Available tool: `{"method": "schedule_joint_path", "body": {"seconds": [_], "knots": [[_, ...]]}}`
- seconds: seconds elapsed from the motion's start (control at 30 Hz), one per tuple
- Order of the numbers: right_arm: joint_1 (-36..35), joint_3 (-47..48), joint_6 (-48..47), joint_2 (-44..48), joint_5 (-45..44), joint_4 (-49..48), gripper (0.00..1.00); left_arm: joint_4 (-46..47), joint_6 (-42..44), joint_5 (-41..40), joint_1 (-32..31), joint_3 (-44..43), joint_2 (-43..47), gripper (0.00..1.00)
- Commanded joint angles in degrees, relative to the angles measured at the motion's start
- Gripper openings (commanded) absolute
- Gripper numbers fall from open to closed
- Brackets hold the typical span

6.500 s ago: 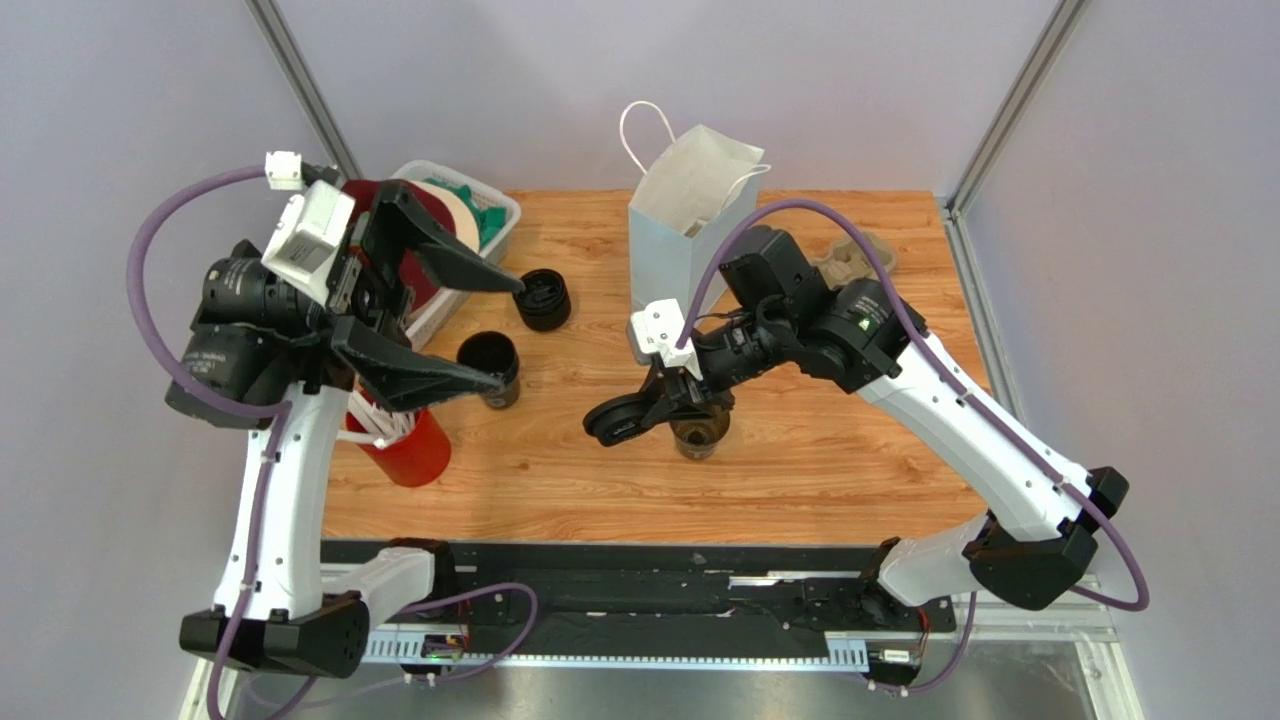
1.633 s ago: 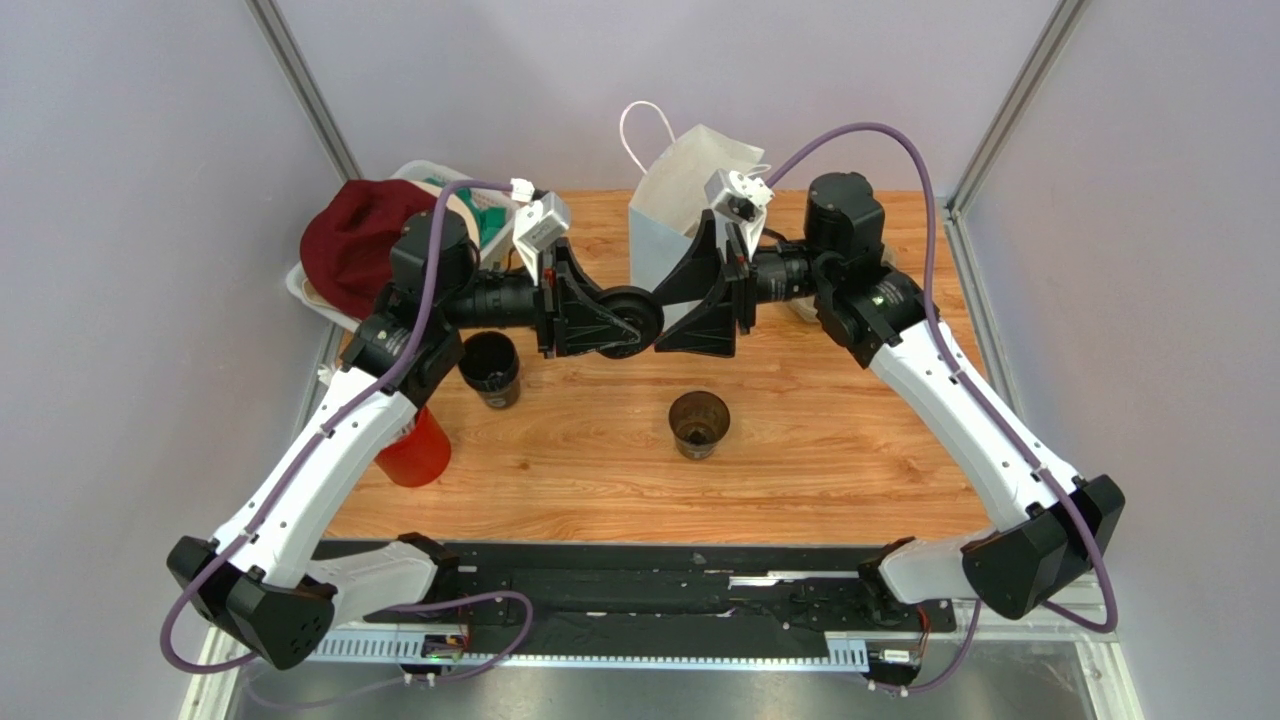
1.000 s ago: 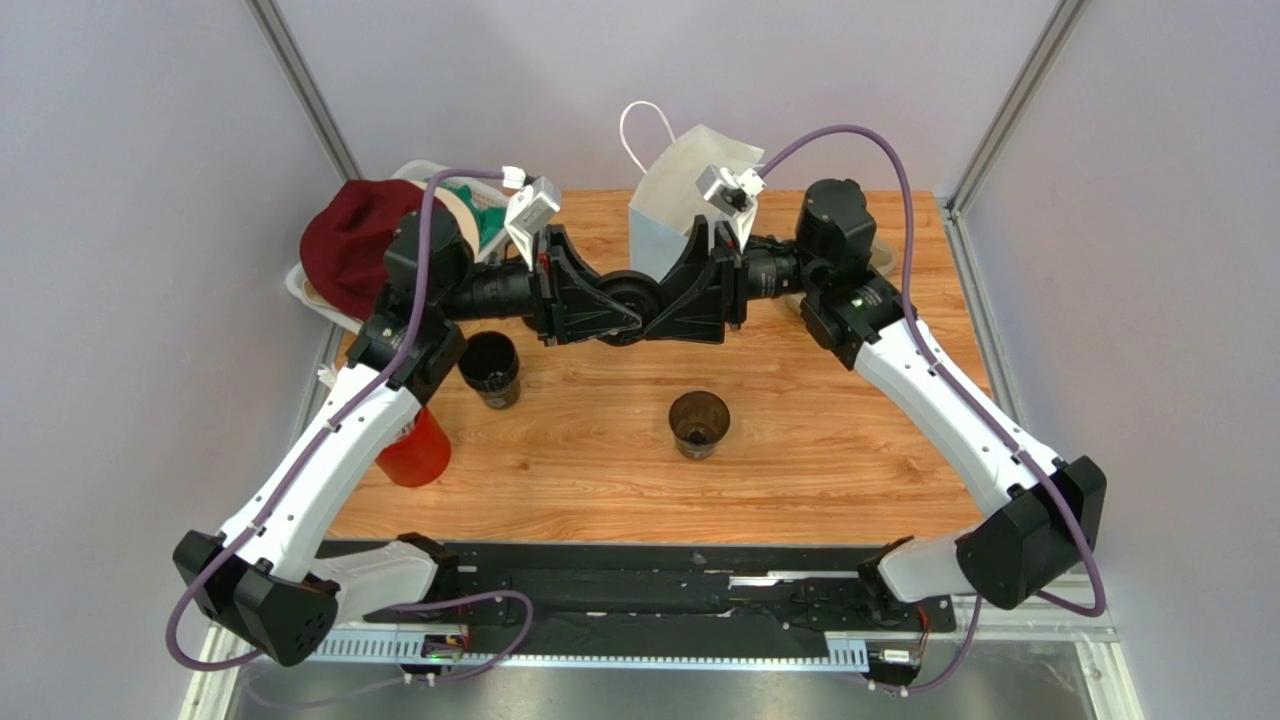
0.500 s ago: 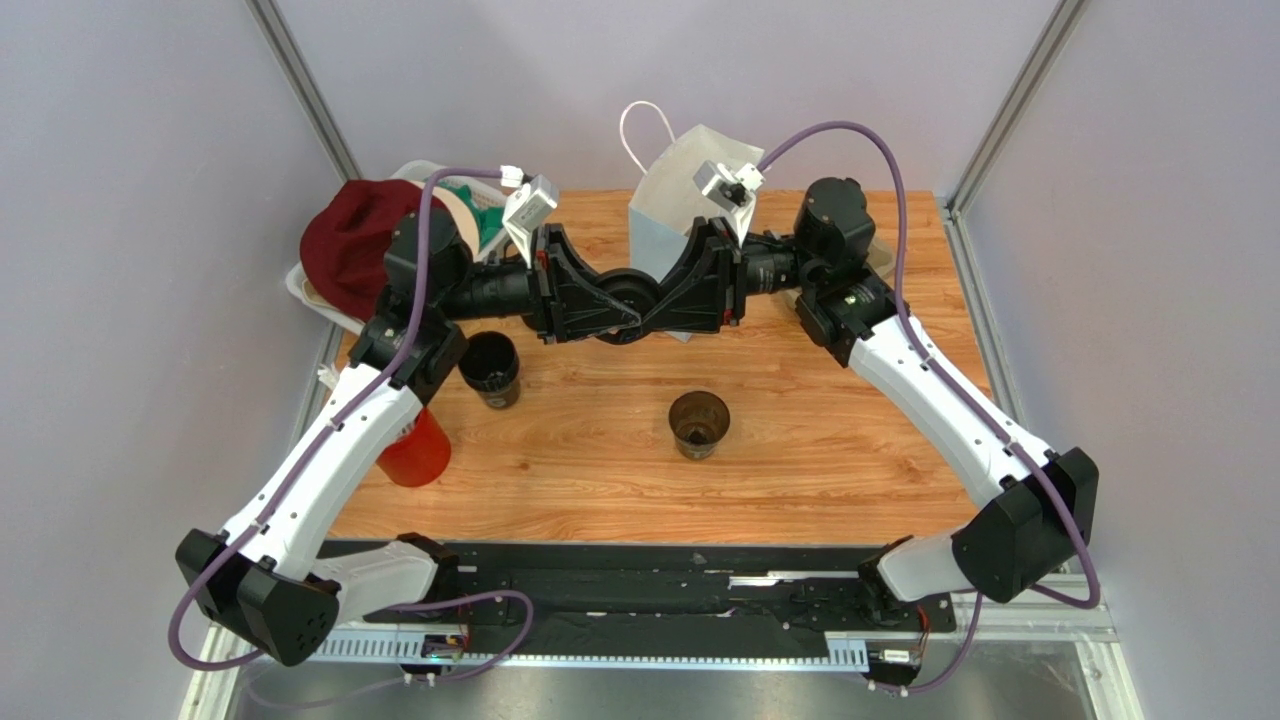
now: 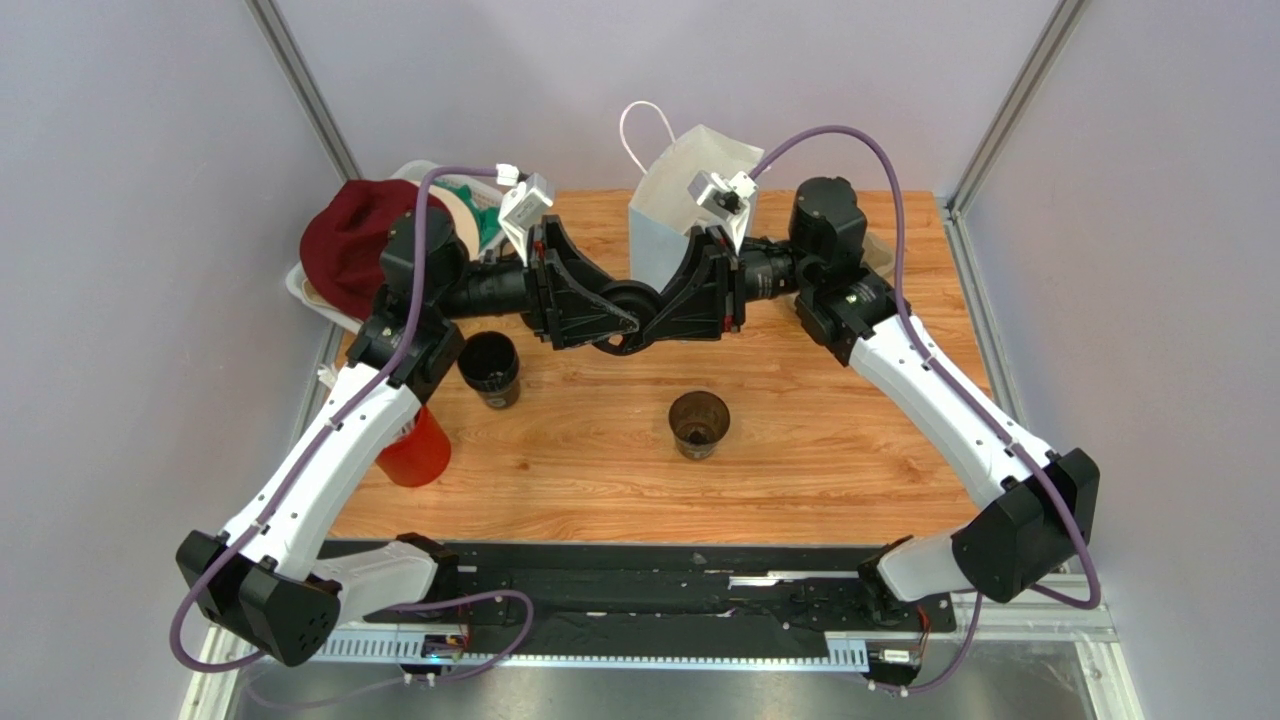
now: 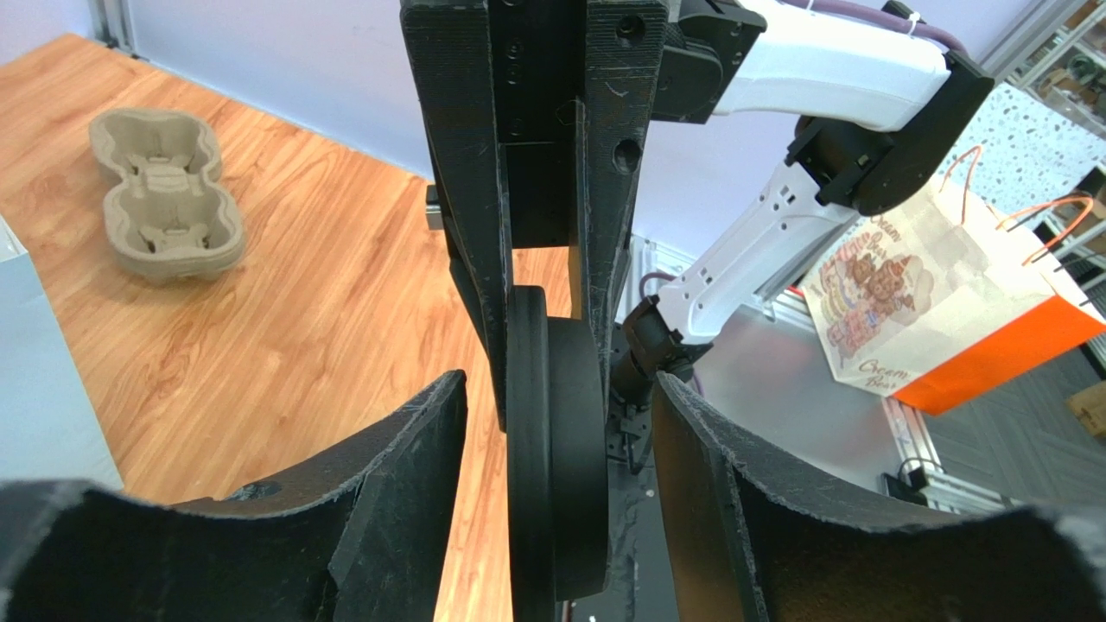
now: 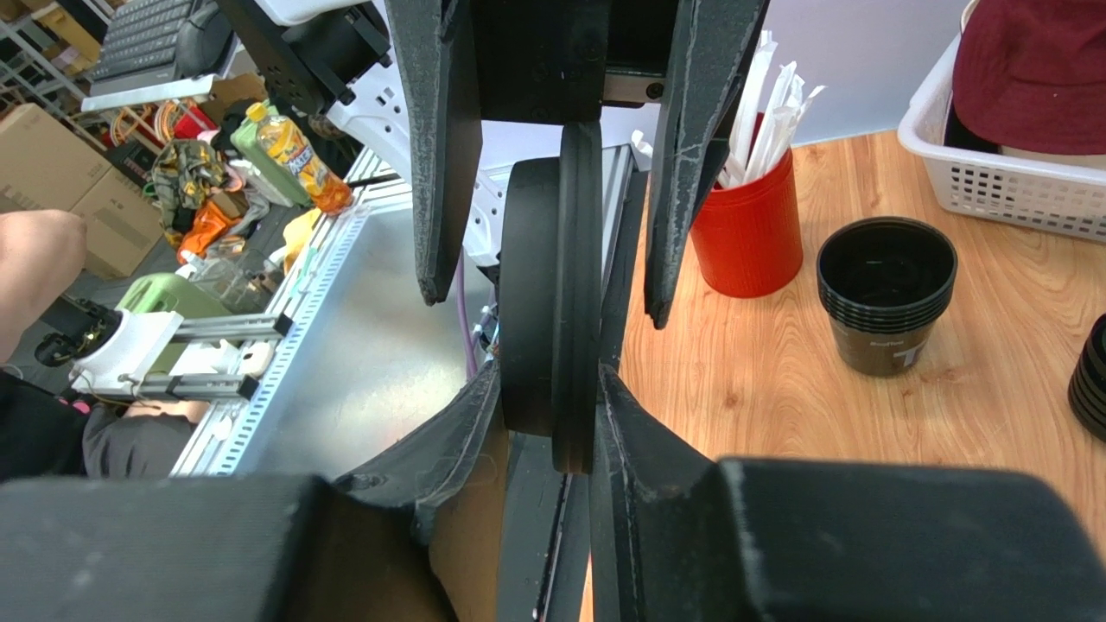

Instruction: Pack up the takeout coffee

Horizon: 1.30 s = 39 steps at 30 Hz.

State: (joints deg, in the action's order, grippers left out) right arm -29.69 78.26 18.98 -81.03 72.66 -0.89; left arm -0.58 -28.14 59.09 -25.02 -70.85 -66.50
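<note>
From above: passing a black lid in mid-air from left gripper to right gripper, leaving the takeout coffee standing open on the table, outside the paper bag. Left wrist: just spreading wide, letting go. Right wrist: newly clamping the lid narrowly; probably capping next.

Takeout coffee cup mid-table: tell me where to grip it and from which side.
Probably pinch the side wall of the takeout coffee cup just below the rim, coming in level from the right. It stands upright, open and round, and the cup stack sits to its left.
</note>
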Motion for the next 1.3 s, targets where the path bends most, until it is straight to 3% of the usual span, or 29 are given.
{"method": "schedule_joint_path", "body": {"seconds": [0.0,0.7,0.9,1.13,1.17,1.27], "knots": [[-0.8,4.71,-7.63,0.44,1.43,8.86,0.15,-0.81,1.95,1.55,0.23,-0.25,0.67,0.65],[-4.23,9.37,-18.72,-1.76,-2.0,21.98,0.17,-4.08,5.2,3.22,0.14,0.45,-0.21,0.66],[-4.5,9.81,-21.09,-2.11,-2.7,23.47,0.17,-4.35,6.08,2.87,0.14,1.24,0.23,0.57],[-4.94,9.9,-22.41,-2.2,-3.14,24.53,0.18,-4.08,6.34,2.35,0.23,1.77,0.76,0.38],[-5.02,9.98,-22.67,-2.11,-3.23,24.61,0.2,-4.17,6.34,2.08,0.14,1.77,0.84,0.37],[-4.94,10.77,-25.82,-1.76,-5.24,28.29,0.38,-4.08,5.99,0.6,0.23,1.94,1.11,0.32]]}}
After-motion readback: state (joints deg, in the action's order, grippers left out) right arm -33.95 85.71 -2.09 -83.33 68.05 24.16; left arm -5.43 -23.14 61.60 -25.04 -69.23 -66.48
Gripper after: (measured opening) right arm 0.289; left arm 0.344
